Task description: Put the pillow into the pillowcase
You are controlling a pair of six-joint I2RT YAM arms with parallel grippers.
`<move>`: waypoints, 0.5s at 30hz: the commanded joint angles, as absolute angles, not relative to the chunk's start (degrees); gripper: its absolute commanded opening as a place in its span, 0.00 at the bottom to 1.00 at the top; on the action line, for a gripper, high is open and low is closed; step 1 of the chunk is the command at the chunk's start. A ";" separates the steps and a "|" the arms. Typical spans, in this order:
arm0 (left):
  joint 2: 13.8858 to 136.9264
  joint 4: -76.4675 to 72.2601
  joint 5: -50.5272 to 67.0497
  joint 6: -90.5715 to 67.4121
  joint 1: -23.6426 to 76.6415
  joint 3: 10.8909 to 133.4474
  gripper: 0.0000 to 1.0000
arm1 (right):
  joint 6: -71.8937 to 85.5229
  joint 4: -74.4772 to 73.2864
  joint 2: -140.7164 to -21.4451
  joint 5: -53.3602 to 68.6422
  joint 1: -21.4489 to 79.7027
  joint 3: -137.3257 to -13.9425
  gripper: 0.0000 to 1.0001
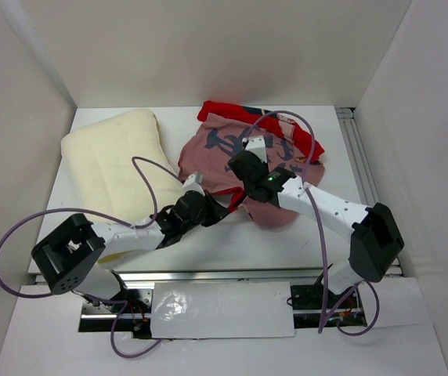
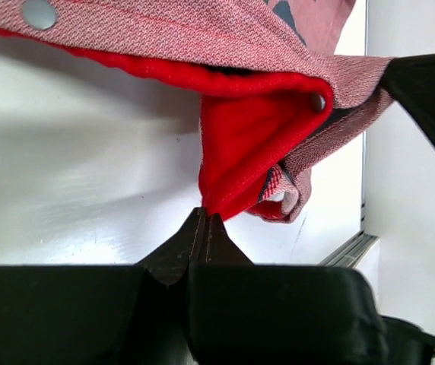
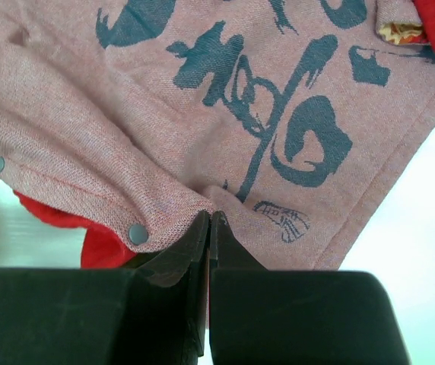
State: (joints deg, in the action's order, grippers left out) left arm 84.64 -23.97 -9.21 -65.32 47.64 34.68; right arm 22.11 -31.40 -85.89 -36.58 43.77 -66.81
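pillowcase (image 1: pixel 212 153) centre frame, pink side up. left gripper (image 2: pixel 204 222) pinches red inner edge; right gripper (image 3: pixel 210 222) pinches pink edge. pillow (image 1: pixel 110 160) upper left.

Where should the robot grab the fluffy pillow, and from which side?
Probably the pillow's right long edge, coming from the pillowcase side. The pillow lies flat and looks soft, so an edge should pinch easily, and that edge faces the case.

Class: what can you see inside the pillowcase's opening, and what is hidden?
Inside the pillowcase only its red inner side shows; the pillow lies outside, beside it. The deeper interior is covered by fabric.
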 commanded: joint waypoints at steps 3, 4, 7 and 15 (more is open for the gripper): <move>82.80 4.30 -12.74 -67.05 48.25 27.08 0.00 | 20.75 -28.58 -84.73 -62.91 38.06 -71.55 0.00; 82.18 4.92 -12.22 -67.06 48.25 26.20 0.00 | 20.74 -27.61 -84.73 -64.15 37.45 -71.54 0.00; 79.11 7.63 -12.22 -68.38 48.78 24.87 0.00 | 22.58 -29.69 -87.01 -66.61 34.37 -72.41 0.00; 74.09 9.34 -12.57 -67.76 50.62 23.90 0.00 | 12.95 -22.08 -87.73 -50.67 28.56 -71.20 0.00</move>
State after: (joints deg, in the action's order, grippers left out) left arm 73.06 -0.38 -11.73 -69.28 49.58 25.23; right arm 18.35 -27.79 -88.79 -56.84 28.08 -71.31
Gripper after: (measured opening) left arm 0.036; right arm 0.009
